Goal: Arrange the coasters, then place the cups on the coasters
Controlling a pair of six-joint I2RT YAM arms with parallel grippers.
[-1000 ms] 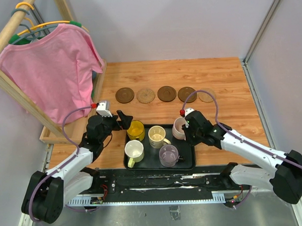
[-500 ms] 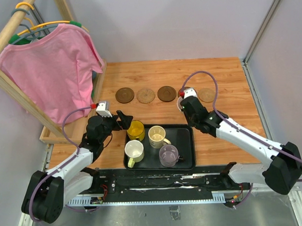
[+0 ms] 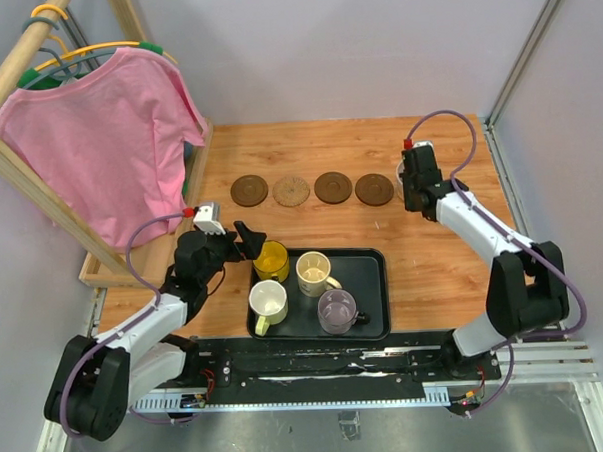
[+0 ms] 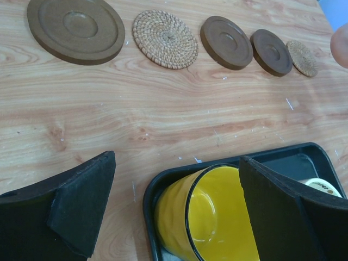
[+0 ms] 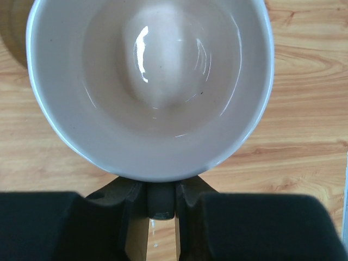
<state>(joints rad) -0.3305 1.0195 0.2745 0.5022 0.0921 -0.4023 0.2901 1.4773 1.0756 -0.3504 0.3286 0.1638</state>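
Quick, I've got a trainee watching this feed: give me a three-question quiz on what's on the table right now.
1. True or false: five coasters lie in one row.
2. How many cups sit in the black tray?
3. Which grips the pink cup? A) left end effector B) right end effector C) neither
Key: 1 true; 2 four; 3 B.
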